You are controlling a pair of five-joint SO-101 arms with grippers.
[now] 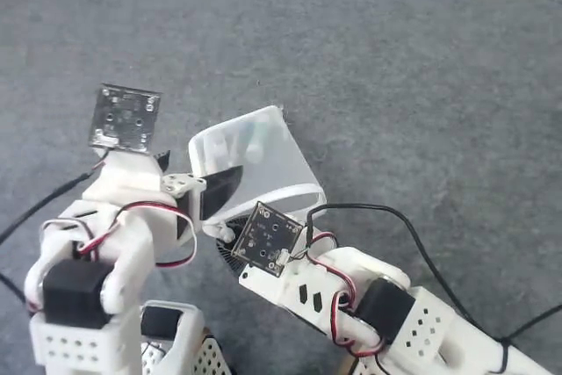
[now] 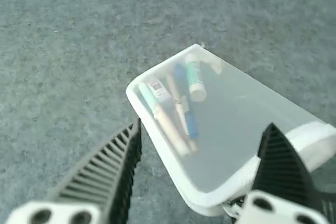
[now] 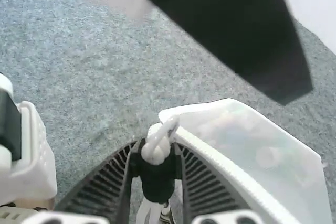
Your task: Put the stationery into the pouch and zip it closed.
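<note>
A translucent white pouch (image 1: 263,160) is held up by one corner over the grey mat between the two arms. Several pens and a glue stick (image 2: 178,103) lie inside it at its far end. My left gripper (image 2: 202,129) hangs open above the pouch (image 2: 241,129), one black finger on each side of the zip end; in the high view this left gripper (image 1: 215,191) is at the pouch's left edge. My right gripper (image 3: 156,153) is shut on the white zip pull (image 3: 157,142) at the corner of the pouch (image 3: 247,145). From above, the right gripper (image 1: 230,236) sits at the pouch's near left corner.
Grey mat (image 1: 421,85) stretches free behind and to the right of the pouch. A black cable (image 1: 421,252) loops beside the right arm. The left arm's white body (image 3: 26,150) stands close beside the right gripper, with a black finger (image 3: 236,24) overhead.
</note>
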